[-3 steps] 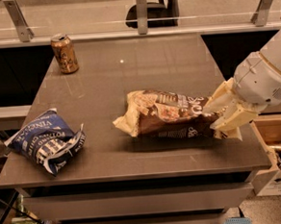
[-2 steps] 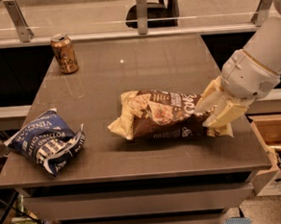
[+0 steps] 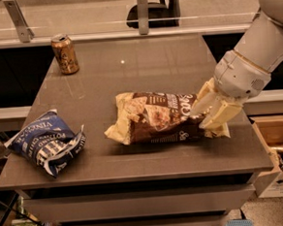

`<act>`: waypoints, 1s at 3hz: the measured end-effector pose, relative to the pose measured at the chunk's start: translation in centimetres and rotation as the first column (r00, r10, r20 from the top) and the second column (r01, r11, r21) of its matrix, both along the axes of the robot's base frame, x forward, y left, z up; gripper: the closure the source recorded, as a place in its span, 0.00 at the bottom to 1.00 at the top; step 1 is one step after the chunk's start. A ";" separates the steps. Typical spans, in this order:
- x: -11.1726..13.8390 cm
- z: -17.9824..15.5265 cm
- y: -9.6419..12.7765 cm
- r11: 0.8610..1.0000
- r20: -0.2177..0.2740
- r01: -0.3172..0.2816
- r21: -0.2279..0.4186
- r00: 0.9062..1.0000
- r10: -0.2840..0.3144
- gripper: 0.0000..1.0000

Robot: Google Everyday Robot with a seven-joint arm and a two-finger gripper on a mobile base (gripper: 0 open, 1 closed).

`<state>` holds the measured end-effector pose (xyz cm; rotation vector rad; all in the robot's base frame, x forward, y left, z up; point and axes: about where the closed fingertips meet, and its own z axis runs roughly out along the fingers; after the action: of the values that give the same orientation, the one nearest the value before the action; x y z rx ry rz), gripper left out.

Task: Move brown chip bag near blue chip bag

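Note:
The brown chip bag [image 3: 154, 116] lies on its side in the middle of the grey table [image 3: 143, 66], its cream end pointing left. My gripper [image 3: 210, 112] is at the bag's right end, its cream fingers [image 3: 219, 114] closed on that end. The blue chip bag [image 3: 47, 142] lies wrinkled at the table's front left corner, a small gap left of the brown bag. The two bags are apart.
A brown-gold drink can [image 3: 65, 53] stands upright at the table's back left. A glass rail with metal posts [image 3: 143, 10] runs behind the table. A cardboard box [image 3: 280, 158] sits on the floor at the right.
My gripper has dragged the brown chip bag leftward across the table, closing some of the gap to the blue bag. The blue bag and can have not moved.

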<state>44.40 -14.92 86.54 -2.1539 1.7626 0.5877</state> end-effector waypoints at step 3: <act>0.4 0.2 0.4 1.000 0.027 0.008 0.004 1.000 -0.008 0.35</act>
<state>44.85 -14.56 86.74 -2.1410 1.7541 0.5564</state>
